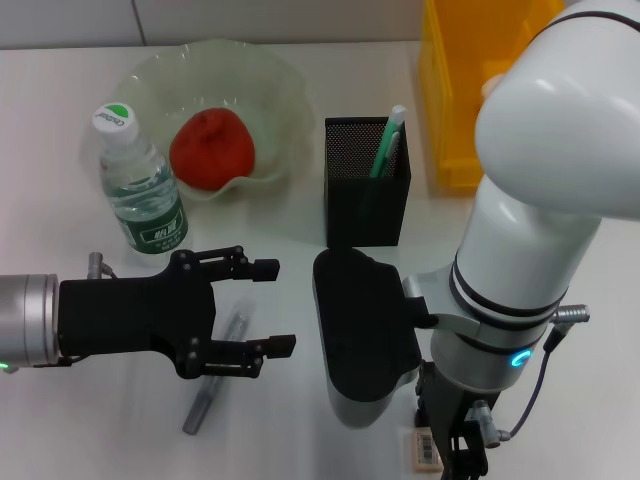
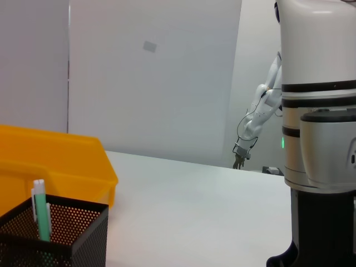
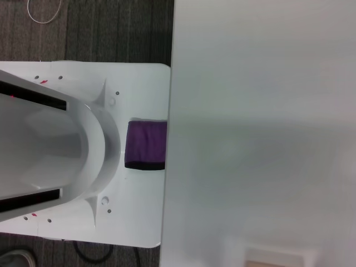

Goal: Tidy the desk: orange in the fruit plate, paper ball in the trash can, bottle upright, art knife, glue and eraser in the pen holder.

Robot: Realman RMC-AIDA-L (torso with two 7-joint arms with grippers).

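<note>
I take the pen holder (image 1: 366, 182) as my landmark and start at the near edge. Nearest me, to its near right, the eraser (image 1: 424, 449) lies flat on the desk (image 1: 280, 440), label up, its long axis running away from me. The right arm stands directly over it, the right gripper pointing straight down, so I judge the eraser is the piece it is after. I cannot tell whether those fingers are open or closed; the arm's own body hides them.

To the holder's near left, the left gripper (image 1: 270, 306) hovers with its fingers spread apart and empty, pointing towards the holder. Under it lies a grey stick, the knife (image 1: 213, 376) by my guess. Its long axis is tilted, the far end leaning towards the holder, which suits a grasp across its width.

Left of the holder the bottle (image 1: 138, 184) stands upright, cap up. Just beyond, the orange (image 1: 211, 148) sits in the plate (image 1: 280, 90). A green pen (image 1: 387, 143) leans inside the holder. Far right of it is the can (image 1: 455, 90). I see no paper ball.
</note>
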